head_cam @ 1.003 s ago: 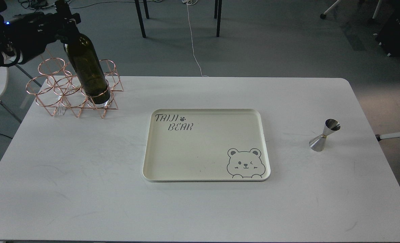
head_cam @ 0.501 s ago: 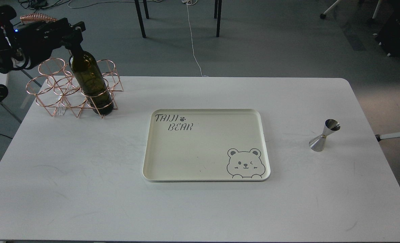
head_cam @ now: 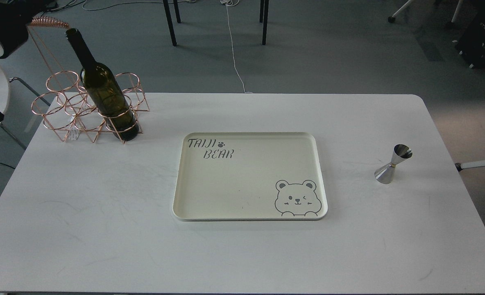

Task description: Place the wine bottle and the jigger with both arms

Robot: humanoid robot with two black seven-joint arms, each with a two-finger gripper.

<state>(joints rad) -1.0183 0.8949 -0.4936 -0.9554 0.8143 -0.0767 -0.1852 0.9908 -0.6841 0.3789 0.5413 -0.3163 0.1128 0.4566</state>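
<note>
Nearest the robot, the white surface (head_cam: 103, 229) lies bare up to the cream tray (head_cam: 177, 184), which is printed with a bear and the words "TAIJI BEAR" and holds nothing. To the right of it, well apart, the jigger (head_cam: 393, 164) stands upright on the surface, exactly where it stood a second ago, untouched.

Farther back on the left, the wine bottle (head_cam: 103, 92) now sits upright in the front ring of the copper wire rack (head_cam: 62, 110), the rack's other rings unfilled. Half a second ago the left claw held the bottle's neck; it has since let go and pulled away, so only a dark part of the left arm (head_cam: 1, 24) shows at the top corner and whether that claw is wide or narrow cannot be told. The right claw is out of sight.

The bottle's placing looks done; the jigger remains, probably for the right arm.
</note>
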